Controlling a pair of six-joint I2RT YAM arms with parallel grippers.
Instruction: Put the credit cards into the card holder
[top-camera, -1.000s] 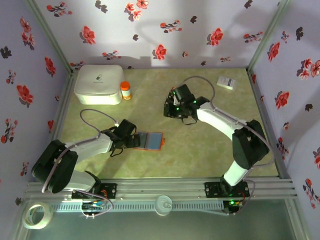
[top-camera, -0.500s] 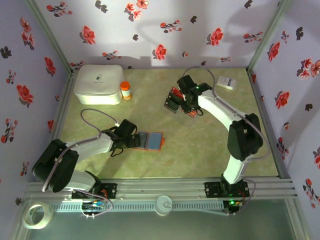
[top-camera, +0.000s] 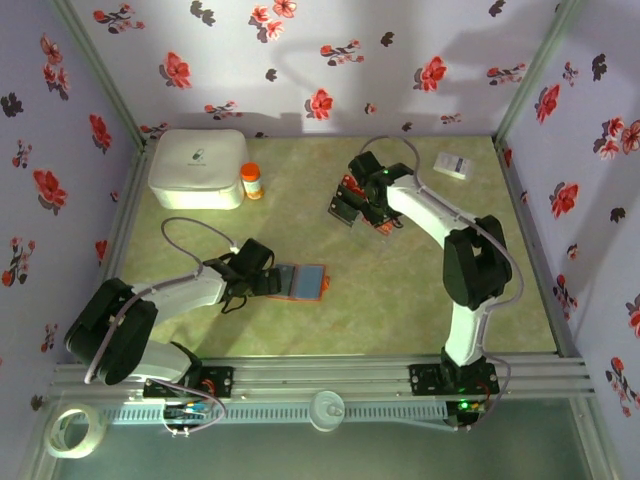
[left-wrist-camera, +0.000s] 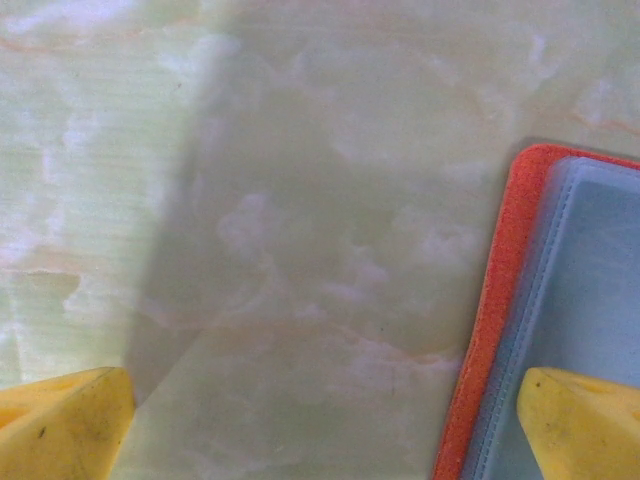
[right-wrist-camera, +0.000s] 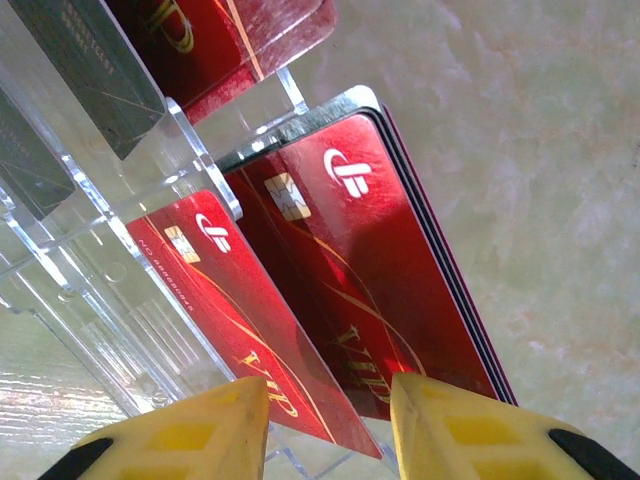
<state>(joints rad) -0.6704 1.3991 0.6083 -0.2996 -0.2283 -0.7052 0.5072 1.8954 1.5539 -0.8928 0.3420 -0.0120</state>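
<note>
The left pincer (left-wrist-camera: 320, 425) is held fully apart and low over the table (left-wrist-camera: 300, 200). Nothing is gripped by it. Its one yellow finger is set above bare surface and the other above the card holder (left-wrist-camera: 495, 330). The holder is laid open and flat directly under that finger and just ahead of the pincer, with the orange-red border outward and the bluish-grey inside turned up. A dark card is seen in the left half of the inside, so one is judged to have been stowed already. No writing can be made out on the holder.

Well apart, farther right and toward the back, the right pincer (right-wrist-camera: 328, 425) is held partly apart and is not clamped on anything. The lower corner of a red card is straddled by its fingers. The credit cards (right-wrist-camera: 340, 270) are found just ahead of this pincer, propped in a clear slotted stand (right-wrist-camera: 90, 260): a red stack straight ahead, a single red one ahead to the left, darker ones farther off. The task is therefore judged to be under way, with the cards in the stand left to be carried over. "VIP" in gold is read on the red cards, beside a white emblem and a chip; the finer print cannot be read.
</note>
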